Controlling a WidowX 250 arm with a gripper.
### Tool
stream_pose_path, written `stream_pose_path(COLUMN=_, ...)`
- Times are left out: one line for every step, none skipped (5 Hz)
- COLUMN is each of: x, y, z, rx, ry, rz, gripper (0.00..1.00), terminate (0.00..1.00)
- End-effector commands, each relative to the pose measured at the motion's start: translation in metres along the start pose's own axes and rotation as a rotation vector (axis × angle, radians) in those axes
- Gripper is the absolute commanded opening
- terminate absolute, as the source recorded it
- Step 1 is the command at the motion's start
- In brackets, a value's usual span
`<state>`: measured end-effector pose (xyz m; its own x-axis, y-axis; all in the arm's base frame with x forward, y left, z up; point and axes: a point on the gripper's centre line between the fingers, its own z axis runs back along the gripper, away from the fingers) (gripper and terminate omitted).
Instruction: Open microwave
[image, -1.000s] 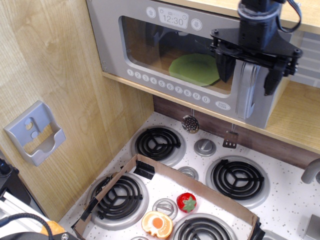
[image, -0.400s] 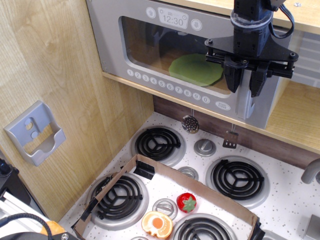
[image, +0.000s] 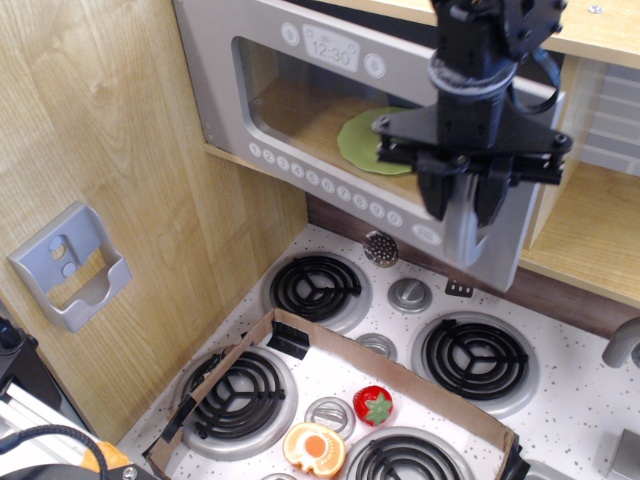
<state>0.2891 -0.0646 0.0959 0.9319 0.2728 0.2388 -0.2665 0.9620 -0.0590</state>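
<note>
The grey toy microwave (image: 300, 100) sits on a wooden shelf at the top, with a clear window, a 12:30 display (image: 332, 47) and a row of round buttons (image: 330, 185). A green plate (image: 375, 140) lies inside. The door stands swung partly out at its right edge. My black gripper (image: 463, 205) hangs from above at the door's right side, its fingers closed around the silver handle (image: 462, 222), most of which shows between and below them.
A toy stove with black coil burners (image: 317, 283) lies below. An open cardboard box (image: 400, 375) on it holds a toy strawberry (image: 373, 404) and an orange toy (image: 314, 448). A small grey wall bracket (image: 72, 265) hangs on the left wood panel. Utensils hang under the shelf.
My gripper closed on the handle and pulled it left and toward the camera. The microwave door has swung out from shut to partly open.
</note>
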Motion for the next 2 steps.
stream_pose_path(x=-0.037, y=-0.003, z=0.018, rx=0.066, ry=-0.044, rz=0.242, gripper=1.00, terminate=0.00)
stream_pose_path(x=-0.043, y=-0.030, z=0.027, rx=0.083, ry=-0.044, rz=0.357, gripper=1.00, terminate=0.00)
